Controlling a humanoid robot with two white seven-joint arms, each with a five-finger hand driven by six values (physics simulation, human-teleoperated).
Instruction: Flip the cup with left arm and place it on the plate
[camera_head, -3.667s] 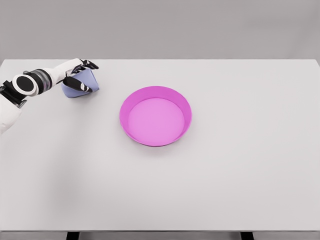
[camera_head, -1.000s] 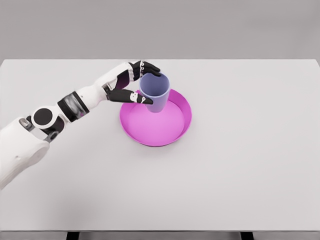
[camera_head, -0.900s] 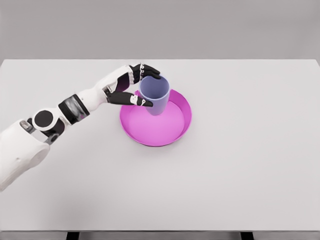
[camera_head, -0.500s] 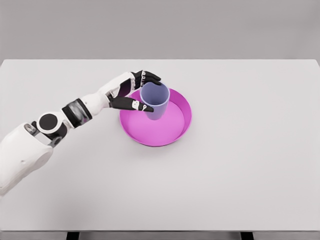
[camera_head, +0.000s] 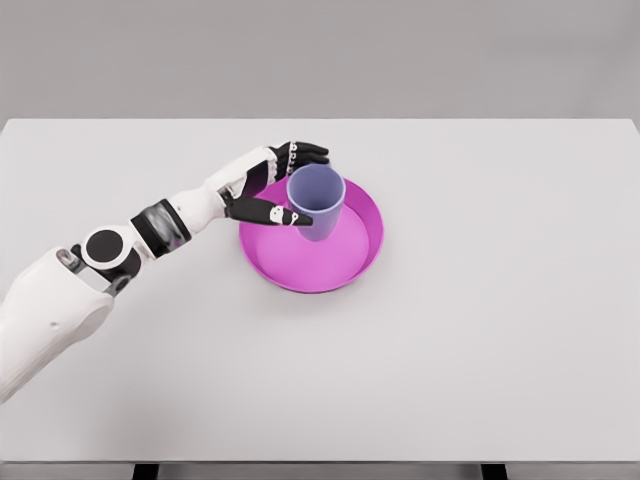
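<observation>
Left hand (camera_head: 272, 188) gripping upright cup (camera_head: 317, 200), over plate (camera_head: 350, 265)

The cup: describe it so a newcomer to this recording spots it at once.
On the white table, find the round magenta plate near the middle. The cup stands upright in its upper middle part, pale lavender, mouth up, with the left hand around it.

Left hand (camera_head: 268, 187): I see it reaching in from the lower left, fingers curled around the cup.
Cup (camera_head: 317, 203): upright, mouth up, right at my fingertips, inside the plate.
Plate (camera_head: 345, 268): pink, under and just right of the hand, on the table (camera_head: 480, 340).
</observation>
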